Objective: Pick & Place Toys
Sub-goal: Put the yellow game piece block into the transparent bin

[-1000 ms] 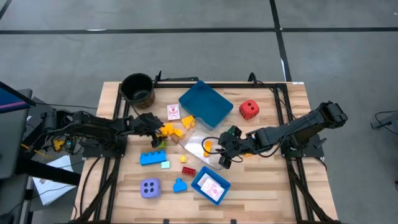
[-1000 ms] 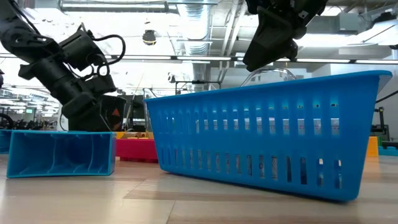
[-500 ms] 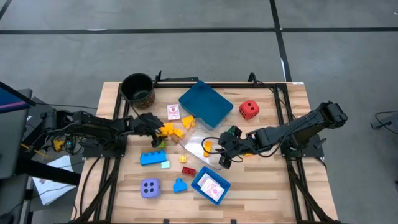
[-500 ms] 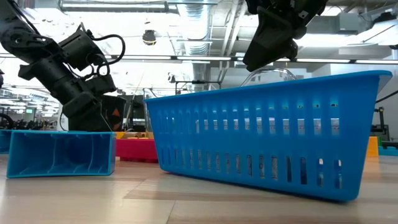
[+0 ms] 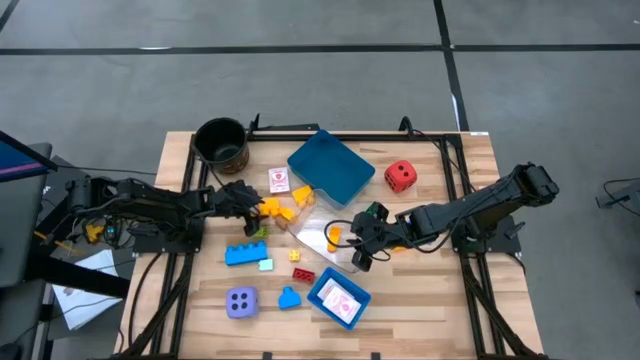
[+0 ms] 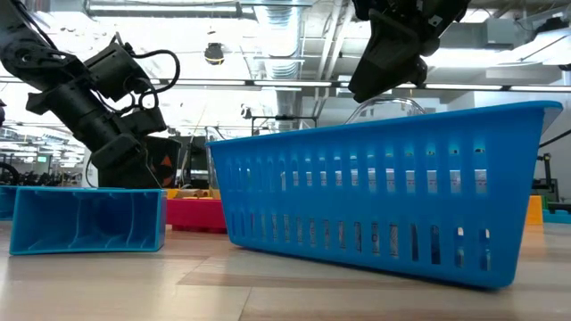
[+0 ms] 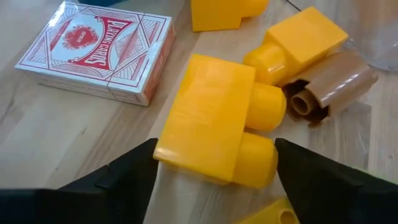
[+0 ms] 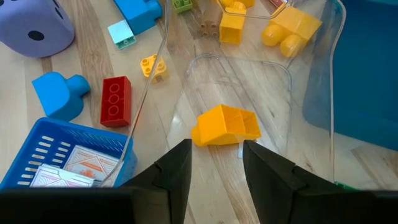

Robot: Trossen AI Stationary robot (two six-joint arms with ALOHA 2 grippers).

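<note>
My left gripper [image 5: 252, 204] is open and low over the table. In the left wrist view its fingers [image 7: 214, 163] stand on either side of a yellow two-stud brick [image 7: 214, 118], which lies flat beside other yellow bricks [image 7: 298, 43] and a red-printed card box [image 7: 93, 46]. My right gripper [image 5: 358, 242] is open. In its wrist view [image 8: 214, 158] it hovers over a yellow brick [image 8: 227, 126] that lies inside a clear plastic container [image 8: 311, 81]. A red die [image 5: 400, 176] and a lavender die [image 5: 241, 301] rest on the table. My left gripper has one finger [image 7: 134, 171] right beside the near corner of the yellow two-stud brick [image 7: 163, 148]. I cannot tell whether it touches. The other finger stands right beside the brick, which lies flat on the table.
A large blue tray [image 5: 330, 167] and a dark round pot [image 5: 221, 142] stand at the back. A small blue basket [image 5: 338, 298] with cards sits near the front edge. Blue [image 5: 246, 253], red [image 5: 303, 275] and small yellow [image 5: 296, 255] bricks lie between the arms.
</note>
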